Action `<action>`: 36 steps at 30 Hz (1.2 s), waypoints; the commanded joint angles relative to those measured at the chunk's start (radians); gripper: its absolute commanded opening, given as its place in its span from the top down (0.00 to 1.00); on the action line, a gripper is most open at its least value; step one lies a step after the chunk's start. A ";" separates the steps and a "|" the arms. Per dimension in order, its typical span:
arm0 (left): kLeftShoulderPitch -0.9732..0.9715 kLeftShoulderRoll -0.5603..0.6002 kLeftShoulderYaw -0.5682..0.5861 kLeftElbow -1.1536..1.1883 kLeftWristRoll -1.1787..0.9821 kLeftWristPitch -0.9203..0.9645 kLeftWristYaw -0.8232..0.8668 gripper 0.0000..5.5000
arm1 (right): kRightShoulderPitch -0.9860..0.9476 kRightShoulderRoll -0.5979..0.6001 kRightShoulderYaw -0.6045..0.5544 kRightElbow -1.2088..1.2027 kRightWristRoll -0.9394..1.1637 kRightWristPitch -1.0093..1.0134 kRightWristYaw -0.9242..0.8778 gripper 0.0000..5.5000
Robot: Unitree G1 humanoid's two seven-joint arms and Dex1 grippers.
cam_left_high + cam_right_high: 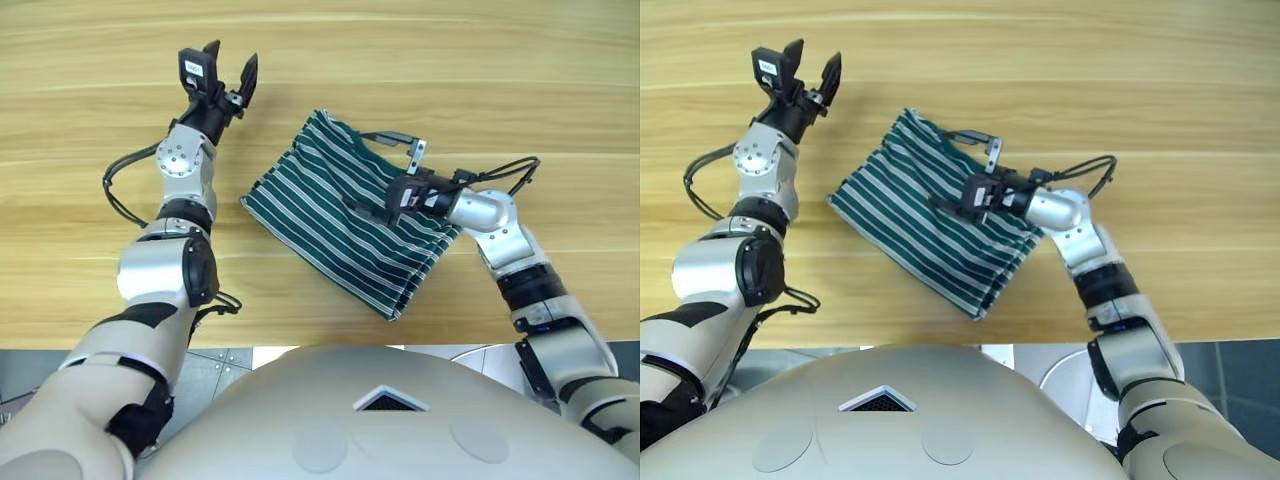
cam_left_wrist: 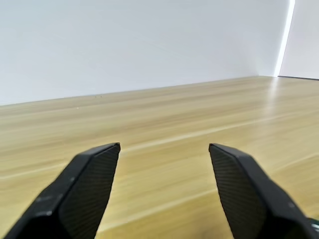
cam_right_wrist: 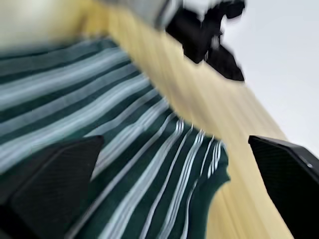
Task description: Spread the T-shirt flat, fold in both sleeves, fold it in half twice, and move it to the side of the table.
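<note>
The T-shirt [image 1: 330, 225], dark green with white stripes, lies partly folded into a rough, skewed square on the middle of the wooden table [image 1: 520, 70]. My right gripper [image 1: 388, 182] hovers open over the shirt's right half, one finger near the collar edge, the other above the striped cloth. In the right wrist view the striped fabric [image 3: 124, 164] runs between the spread fingers [image 3: 50, 184]. My left gripper [image 1: 228, 62] is open and holds nothing, raised over bare wood to the left of and beyond the shirt. Its two fingertips [image 2: 89, 184] stand wide apart in the left wrist view.
Bare wood surrounds the shirt on every side, with wide room at the back and right. The table's front edge [image 1: 300, 345] runs just beyond the shirt's near corner. A white wall [image 2: 149, 45] rises behind the table.
</note>
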 commanded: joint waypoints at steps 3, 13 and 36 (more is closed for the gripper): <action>0.002 -0.010 -0.020 -0.006 0.015 -0.003 0.002 0.40 | -0.070 -0.008 0.133 0.232 -0.142 -0.051 0.042 0.02; 0.011 -0.017 -0.033 -0.009 0.025 -0.015 0.010 0.40 | -0.286 0.127 0.080 0.766 -0.159 0.228 -0.481 0.02; 0.057 -0.048 -0.059 -0.042 0.029 -0.075 -0.004 0.40 | 0.336 0.210 0.053 -0.365 0.139 0.391 -0.378 0.02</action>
